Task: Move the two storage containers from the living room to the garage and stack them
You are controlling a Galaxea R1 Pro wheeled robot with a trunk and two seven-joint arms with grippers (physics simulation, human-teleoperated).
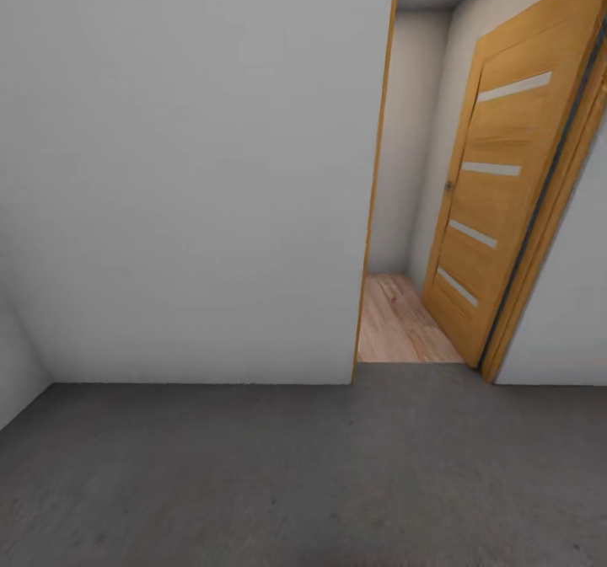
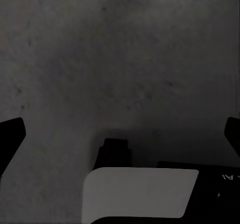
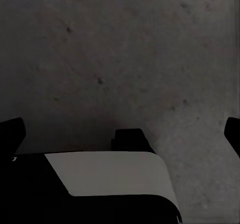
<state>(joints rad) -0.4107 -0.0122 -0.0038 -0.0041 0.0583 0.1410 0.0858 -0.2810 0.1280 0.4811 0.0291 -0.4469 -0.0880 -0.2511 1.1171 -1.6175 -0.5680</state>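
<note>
Grey, mottled concrete floor (image 1: 253,474) spreads across the lower part of the head view, from about eight o'clock round to four o'clock, and it meets a plain white wall (image 1: 185,171) that takes up the whole left and centre, from nine o'clock up to twelve. Just right of that wall, at about two o'clock, a doorway stands open, edged by a thin wooden frame (image 1: 375,171); through it a strip of light wood-plank flooring (image 1: 396,327) runs back to a pale far wall. An orange-brown wooden door (image 1: 497,188) with four pale glass slits is swung open at three o'clock, tilted in the picture, with another piece of white wall (image 1: 565,297) beside it at four o'clock. This is the garage side of the threshold. In the left wrist view the left gripper (image 2: 120,134) hangs over the same rough concrete, its dark fingertips (image 2: 11,134) far apart at the picture's edges with nothing between them. In the right wrist view the right gripper (image 3: 120,131) likewise hangs over bare concrete, fingertips (image 3: 12,131) spread wide and holding nothing.
</note>
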